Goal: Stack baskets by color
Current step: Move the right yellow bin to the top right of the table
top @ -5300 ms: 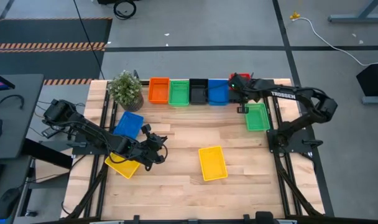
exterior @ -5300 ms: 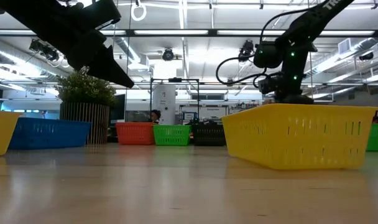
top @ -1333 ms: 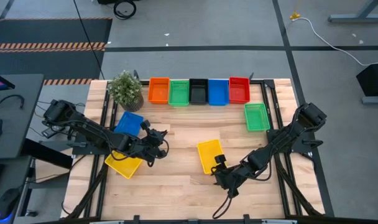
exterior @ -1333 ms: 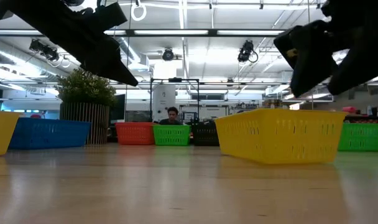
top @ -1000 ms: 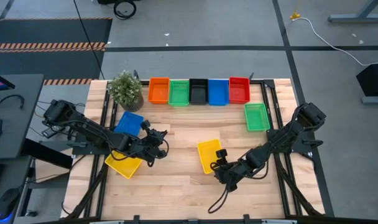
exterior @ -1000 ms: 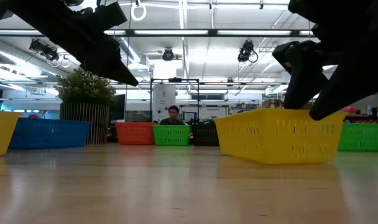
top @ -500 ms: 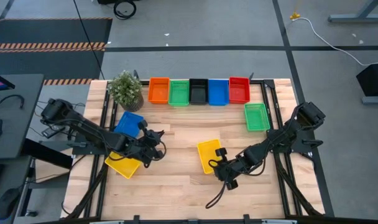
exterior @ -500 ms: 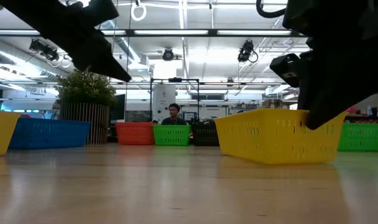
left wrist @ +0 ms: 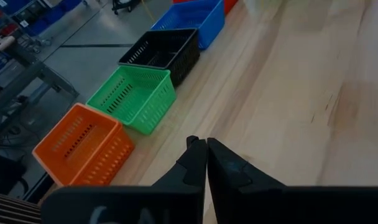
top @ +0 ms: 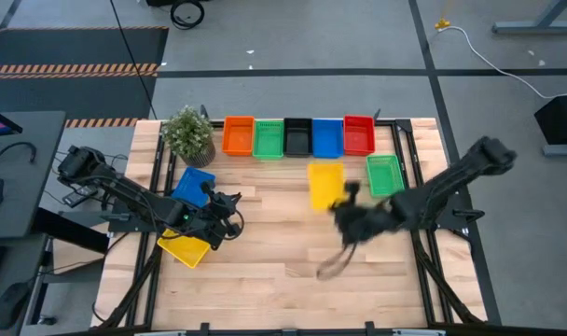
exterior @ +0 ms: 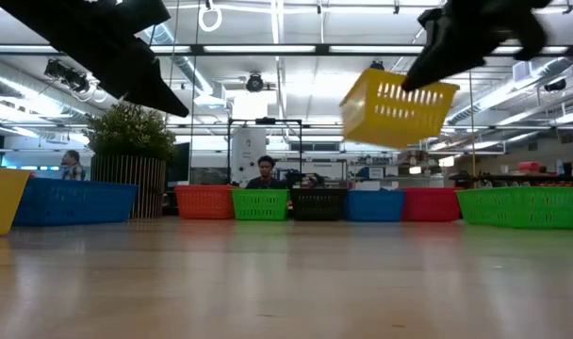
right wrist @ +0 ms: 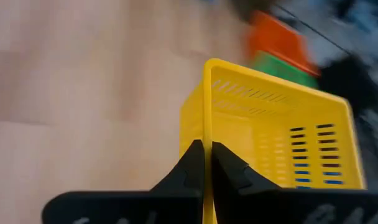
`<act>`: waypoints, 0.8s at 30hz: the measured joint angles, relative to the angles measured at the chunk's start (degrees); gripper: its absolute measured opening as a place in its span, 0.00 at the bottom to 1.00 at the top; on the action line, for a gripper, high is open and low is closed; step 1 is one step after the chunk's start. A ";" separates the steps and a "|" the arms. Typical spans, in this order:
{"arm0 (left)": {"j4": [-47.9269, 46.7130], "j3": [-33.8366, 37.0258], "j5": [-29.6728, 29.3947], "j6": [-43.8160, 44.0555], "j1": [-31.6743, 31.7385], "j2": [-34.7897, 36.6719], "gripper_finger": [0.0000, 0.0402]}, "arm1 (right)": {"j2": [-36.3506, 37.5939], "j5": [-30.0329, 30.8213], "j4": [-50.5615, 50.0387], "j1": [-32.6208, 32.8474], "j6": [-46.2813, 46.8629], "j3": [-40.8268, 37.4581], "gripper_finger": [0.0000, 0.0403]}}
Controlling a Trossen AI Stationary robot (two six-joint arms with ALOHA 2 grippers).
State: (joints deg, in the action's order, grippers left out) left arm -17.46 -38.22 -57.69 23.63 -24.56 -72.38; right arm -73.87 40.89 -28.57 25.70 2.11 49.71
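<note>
- Now that my right gripper (right wrist: pixel 206 163) has pinched shut on the rim of one yellow basket (top: pixel 326 184), that basket is off the table, hanging tilted in the air.
- Seen from above, it hovers near the far row of baskets, just in front of the blue basket (top: pixel 326 138) and beside the loose green basket (top: pixel 385 175).
- A second ago my right fingers stood slightly open beside this basket as it sat on the wood nearer the front edge; they have since narrowed onto its wall and carried it up and away.
- I judge the lift done and the carry under way; the basket needs to reach its partner.
- That partner, the other yellow basket (top: pixel 183 248), lies at the left front of the table, well apart from the one I hold.
- My left gripper (left wrist: pixel 206 163) hangs closed and empty well above the table near that second yellow basket and a loose blue basket (top: pixel 192 186); it has barely shifted over the last seconds.
- Along the far edge, the orange basket (top: pixel 238 135), green basket (top: pixel 268 138), black basket (top: pixel 297 138), blue and red basket (top: pixel 359 134) sit side by side as before, with the potted plant (top: pixel 188 134) at their left end.
</note>
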 joint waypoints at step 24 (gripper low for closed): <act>0.38 0.02 -1.64 -0.23 0.00 -0.04 0.02 | 2.89 -7.79 -27.31 -63.27 -52.89 7.94 0.03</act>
State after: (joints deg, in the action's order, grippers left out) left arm -17.08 -38.20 -59.33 23.40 -24.56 -72.42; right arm -70.98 33.10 -55.89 -37.57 -50.78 57.65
